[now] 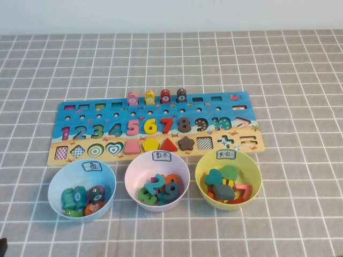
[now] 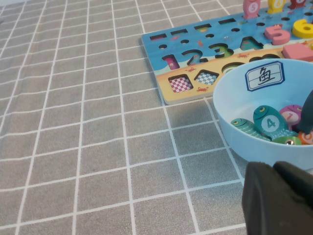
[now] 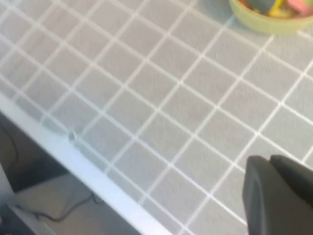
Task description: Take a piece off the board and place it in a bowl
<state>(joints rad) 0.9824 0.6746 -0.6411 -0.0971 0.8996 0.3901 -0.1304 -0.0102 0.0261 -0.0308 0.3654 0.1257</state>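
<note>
- The 9 (image 1: 171, 190) lies in the pink bowl (image 1: 130, 170), on its right side. It leans on the other numerals there, with its long axis running roughly toward and away from the robot.
- On the board (image 1: 80, 110), the slot (image 1: 201, 125) just right of the 8 (image 1: 184, 126) looks empty, though the high view leaves some doubt. On that reading, the placing is already done.
- The pink bowl stands between the blue bowl (image 2: 230, 112) and the yellow bowl (image 3: 264, 22), just on the robot's side of the board.
- The left gripper (image 2: 276, 198) hangs low at the blue bowl's near side. I cannot tell whether it is released or clenched.
- The right gripper (image 3: 279, 196) sits over bare cloth by the table edge, well apart from the yellow bowl. Its state cannot be told either.
- Neither gripper is over the 9, which lies ahead of both and inward. The left seems the nearer.
</note>
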